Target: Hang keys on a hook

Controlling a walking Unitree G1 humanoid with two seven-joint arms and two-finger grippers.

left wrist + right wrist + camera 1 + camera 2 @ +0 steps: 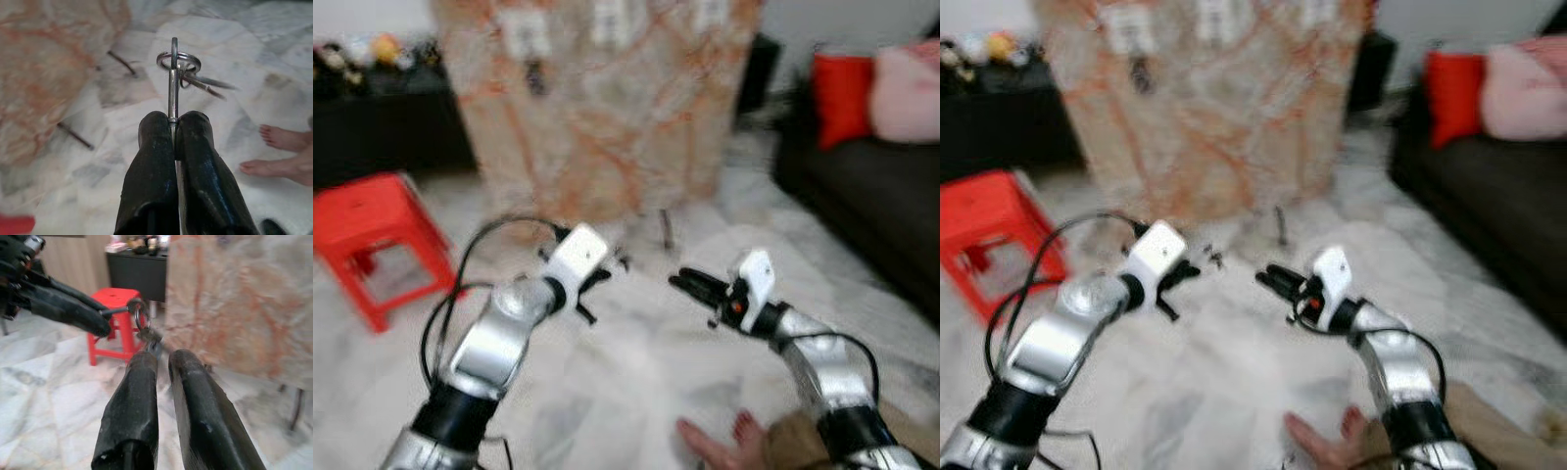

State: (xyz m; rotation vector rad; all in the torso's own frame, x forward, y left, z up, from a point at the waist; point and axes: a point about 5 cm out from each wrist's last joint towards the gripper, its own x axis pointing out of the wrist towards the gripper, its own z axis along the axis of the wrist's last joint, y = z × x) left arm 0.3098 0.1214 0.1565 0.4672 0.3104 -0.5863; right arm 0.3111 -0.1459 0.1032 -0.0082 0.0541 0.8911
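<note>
Left eye view is blurred, yet one tall marbled orange-and-cream board dominates the room, and everything else sits around it. To the right of the board is one dark sofa carrying two cushions, one red and one pink. To the left of the board stands one red stool, with a dark cabinet behind it. Pale marble floor spreads out in front of the board.

Two silver arms reach toward the board. The left gripper has its fingers pressed together on a slim metal shank, so the keys stick out past the fingertips: one ring with what looks like two or three keys hanging from it, though blur hides the exact count. They hang in the air in front of the board's foot. The right gripper sits just beside them, its two fingers slightly spread and holding nothing.

Left wrist view adds two thin dark legs under the board and a person's two bare feet on the floor. Right wrist view shows the key ring from the side, against the stool.
</note>
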